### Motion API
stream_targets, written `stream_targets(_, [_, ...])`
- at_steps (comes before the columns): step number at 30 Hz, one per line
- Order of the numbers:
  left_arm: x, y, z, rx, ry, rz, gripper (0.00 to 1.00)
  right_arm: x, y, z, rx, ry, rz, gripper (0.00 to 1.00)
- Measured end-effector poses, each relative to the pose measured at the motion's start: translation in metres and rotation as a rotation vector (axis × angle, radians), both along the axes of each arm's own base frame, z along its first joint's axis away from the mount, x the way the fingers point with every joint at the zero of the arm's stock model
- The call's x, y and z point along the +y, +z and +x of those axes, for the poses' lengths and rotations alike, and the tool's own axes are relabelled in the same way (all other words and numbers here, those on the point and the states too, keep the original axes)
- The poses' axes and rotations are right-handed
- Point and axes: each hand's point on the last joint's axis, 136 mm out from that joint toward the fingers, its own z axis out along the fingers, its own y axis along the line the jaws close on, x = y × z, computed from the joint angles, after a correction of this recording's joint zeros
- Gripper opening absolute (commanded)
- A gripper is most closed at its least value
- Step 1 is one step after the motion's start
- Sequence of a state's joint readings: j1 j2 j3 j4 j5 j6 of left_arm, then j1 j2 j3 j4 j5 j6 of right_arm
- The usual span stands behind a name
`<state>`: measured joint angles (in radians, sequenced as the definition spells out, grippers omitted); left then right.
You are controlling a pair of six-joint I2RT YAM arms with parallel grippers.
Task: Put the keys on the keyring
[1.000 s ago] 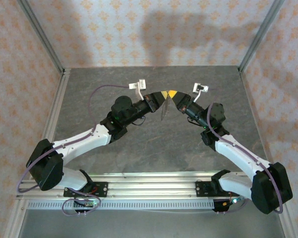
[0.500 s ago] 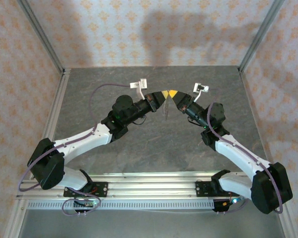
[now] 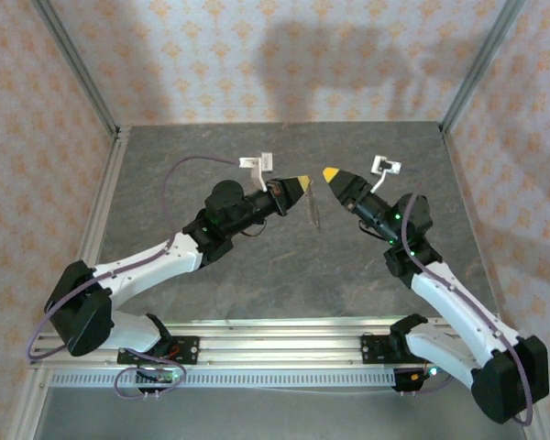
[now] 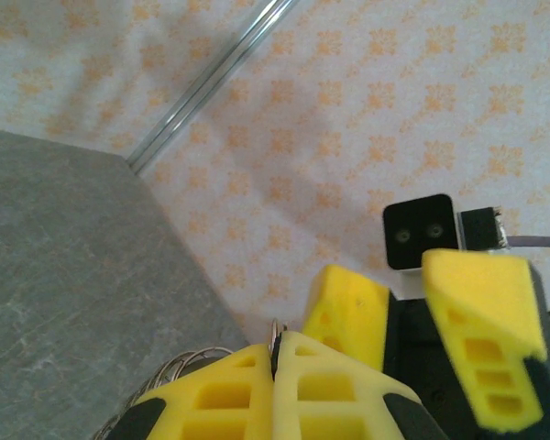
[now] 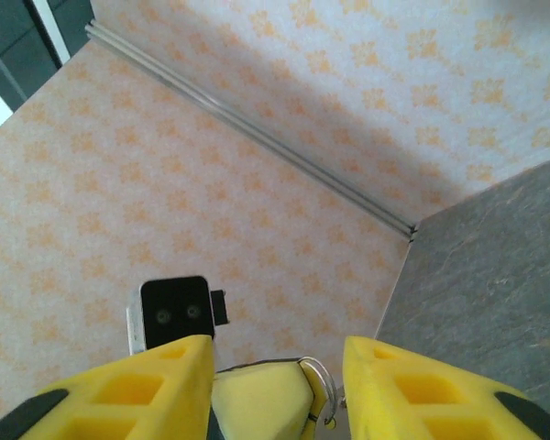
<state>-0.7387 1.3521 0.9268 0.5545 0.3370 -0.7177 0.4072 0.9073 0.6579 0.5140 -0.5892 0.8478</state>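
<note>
Left wrist view: the left gripper (image 4: 275, 357) presses its two yellow fingers together on one keyring (image 4: 191, 363), whose thin wire loops stick out between them above the table (image 4: 55, 238). The right gripper (image 5: 277, 353) faces it just beside the ring, its two fingers apart, holding nothing. The keys are too small to count.

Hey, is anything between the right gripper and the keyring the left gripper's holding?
Nothing visible. The right gripper has its jaws open, facing the keyring pinched in the left gripper, with just open air between them.
</note>
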Motion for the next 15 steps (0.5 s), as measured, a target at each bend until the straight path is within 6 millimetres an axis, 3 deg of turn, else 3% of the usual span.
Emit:
stream_targets(4, [0.015,0.001,0.001,-0.031,0.035,0.047,0.0,-0.009,-0.002,-0.006,0.015,-0.028,-0.019,0.46])
stream_targets(7, [0.04,0.003,0.011,-0.041,0.093,0.07,0.0,-0.011,-0.017,-0.009,0.055,-0.032,-0.045,0.47])
stream_targets(11, [0.081,0.008,0.028,-0.048,0.197,0.087,0.0,-0.008,-0.062,-0.009,0.165,-0.027,-0.116,0.48])
stream_targets(15, [0.116,0.012,0.043,-0.055,0.286,0.1,0.0,0.015,-0.116,-0.014,0.291,0.029,-0.211,0.48])
